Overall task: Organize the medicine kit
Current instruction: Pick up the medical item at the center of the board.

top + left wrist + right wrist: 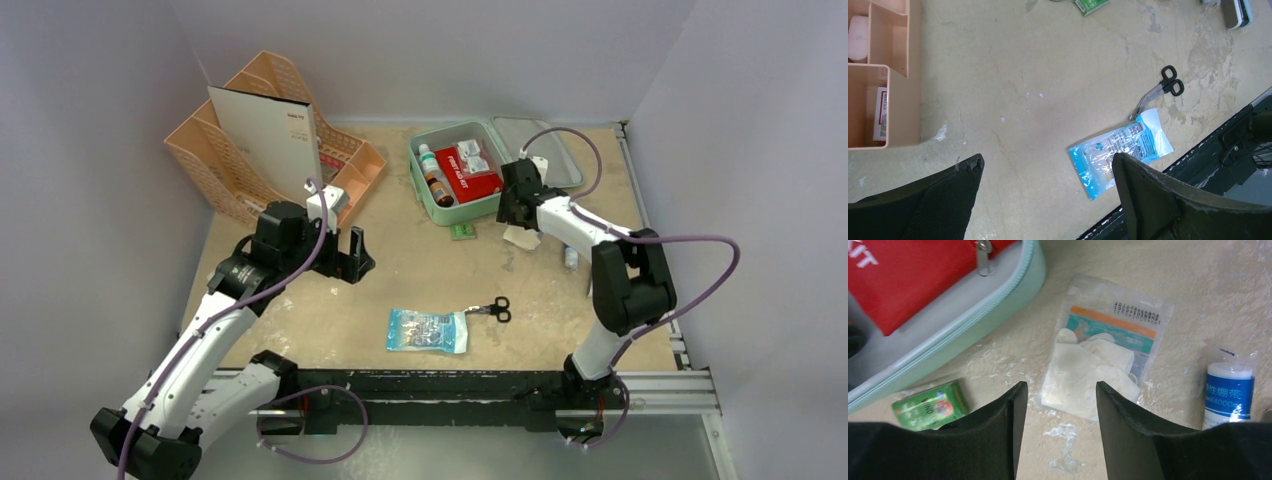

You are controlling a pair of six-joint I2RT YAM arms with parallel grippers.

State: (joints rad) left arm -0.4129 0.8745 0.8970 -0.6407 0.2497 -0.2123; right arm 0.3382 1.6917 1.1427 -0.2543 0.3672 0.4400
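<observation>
The table (pixel 420 280) carried everything. At its far left stood a peach plastic organizer (pixel 200 165) with a white card (pixel 265 140) upright in it. The medicine kit (pixel 418 180), a mint-green case, lay open at the far middle of the table, its grey-lined lid (pixel 560 160) flat to the right. Inside it lay a red pouch (pixel 468 175) with small bottles (pixel 432 175) along its left side.

The left fingers (pixel 355 258) hung above the table just in front of the organizer, spread wide with nothing between them. The right fingers (pixel 1060 387) stood by the kit's near right corner, partly spread and empty, over a clear packet of white gloves (pixel 1103 355); whether they touched it could not be told.

A blue and clear packet (pixel 428 330) lay flat near the front middle of the table. Black-handled scissors (pixel 493 310) lay just beside its right end. A wrapped white bandage roll with a blue label (pixel 1230 387) lay to the right of the glove packet. A small green box (pixel 930 407) lay on the table just in front of the kit's near edge.
</observation>
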